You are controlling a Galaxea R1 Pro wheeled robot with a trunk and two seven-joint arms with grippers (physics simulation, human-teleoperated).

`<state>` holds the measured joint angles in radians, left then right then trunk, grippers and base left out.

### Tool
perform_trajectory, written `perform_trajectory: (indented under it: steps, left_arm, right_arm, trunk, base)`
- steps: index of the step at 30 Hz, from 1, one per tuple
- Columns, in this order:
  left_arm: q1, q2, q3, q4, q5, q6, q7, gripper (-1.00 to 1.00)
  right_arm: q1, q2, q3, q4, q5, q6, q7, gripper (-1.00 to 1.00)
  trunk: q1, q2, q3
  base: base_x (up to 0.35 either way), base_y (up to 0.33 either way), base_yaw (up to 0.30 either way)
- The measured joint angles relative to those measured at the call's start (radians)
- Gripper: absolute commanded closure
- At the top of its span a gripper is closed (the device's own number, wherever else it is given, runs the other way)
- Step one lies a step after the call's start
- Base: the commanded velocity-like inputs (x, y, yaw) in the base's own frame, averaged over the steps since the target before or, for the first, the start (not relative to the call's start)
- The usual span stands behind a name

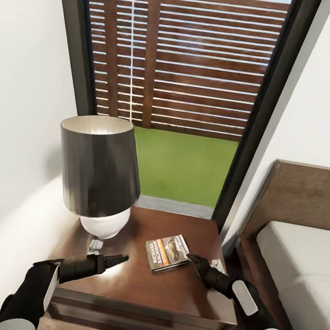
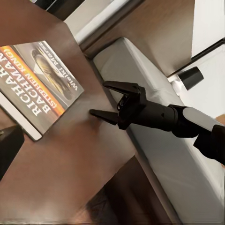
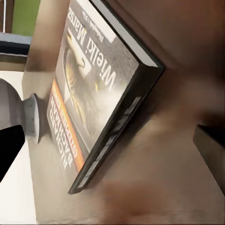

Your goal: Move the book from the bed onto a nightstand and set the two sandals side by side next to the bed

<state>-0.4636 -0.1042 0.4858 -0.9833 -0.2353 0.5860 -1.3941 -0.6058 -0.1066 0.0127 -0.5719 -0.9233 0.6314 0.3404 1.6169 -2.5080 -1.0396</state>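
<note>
The book (image 1: 167,253) lies flat on the nightstand (image 1: 132,286), cover up, right of the lamp. The left wrist view shows my right gripper (image 2: 107,100) open just beside the book (image 2: 40,89), its fingers apart and nothing between them. In the head view the right gripper (image 1: 191,258) sits at the book's right edge. The book (image 3: 93,93) is close up in the right wrist view, resting on the wood. My left gripper (image 1: 118,258) hovers over the nightstand's front left, open and empty, below the lamp. The sandals are out of view. The bed (image 1: 299,257) stands to the right.
A lamp with a dark shade (image 1: 97,168) and white base (image 1: 105,226) takes up the nightstand's back left. Behind it a tall dark-framed window (image 1: 197,85) shows a slatted fence and grass. White walls close in on both sides.
</note>
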Motion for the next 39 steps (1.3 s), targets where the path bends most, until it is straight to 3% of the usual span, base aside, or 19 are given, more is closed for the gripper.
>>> perform_trajectory:
  steps: [15,39]
  left_arm:
    - [0.000,0.000,0.000,0.000,0.000,0.001,0.000,-1.00]
    - [0.000,0.000,-0.001,0.000,-0.001,0.002,0.001,-1.00]
  right_arm:
    - [0.000,0.000,0.000,0.000,0.000,0.000,0.000,-1.00]
    - [0.000,0.000,0.001,-0.002,0.010,0.001,0.002,-1.00]
  trunk:
    - [-0.001,0.000,0.000]
    - [-0.011,0.006,0.093]
  base:
    - [-0.040,-0.004,0.000]
    - [0.000,0.000,0.000]
